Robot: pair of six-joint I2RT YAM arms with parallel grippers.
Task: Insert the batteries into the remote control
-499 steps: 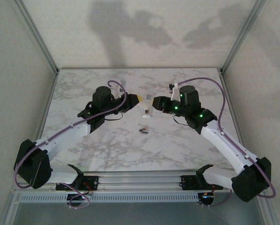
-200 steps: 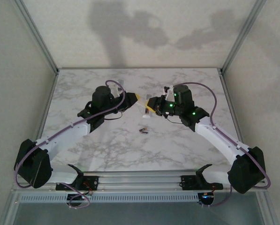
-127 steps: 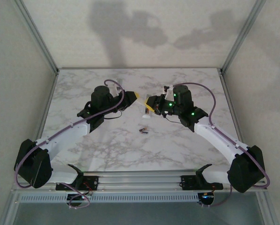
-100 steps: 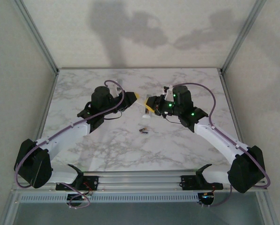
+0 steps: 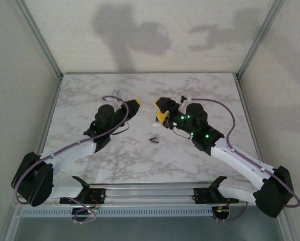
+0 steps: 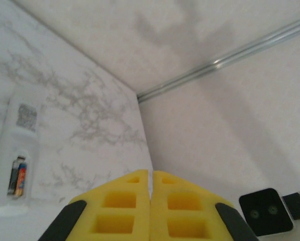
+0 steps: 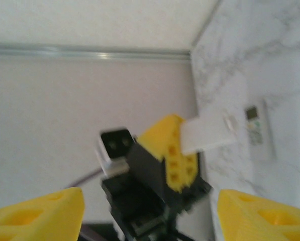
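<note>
A white remote [image 6: 20,150] lies face down on the marble, and a dark and reddish battery [image 6: 16,176] sits in its open bay. From above, this remote [image 5: 156,124] lies between the arms. Two tiny dark batteries [image 5: 153,139] lie loose just in front of it. My left gripper [image 6: 150,173] is shut on a thin white cover plate [image 7: 210,133], which sticks out past the yellow fingers [image 7: 176,150]. From above, the left gripper [image 5: 134,104] is left of the remote. My right gripper [image 5: 159,109] is wide open above the remote, nothing between its fingers [image 7: 44,211].
A second white remote [image 7: 258,128] lies face up, display and buttons showing, on the marble beyond the left gripper. Grey walls with metal rails [image 5: 39,37] close in the table on three sides. Open marble [image 5: 155,160] spreads in front of the batteries.
The two grippers have drawn apart. The left one moved back left with the white plate. The right one swung up and opened, leaving the remote on the table.
</note>
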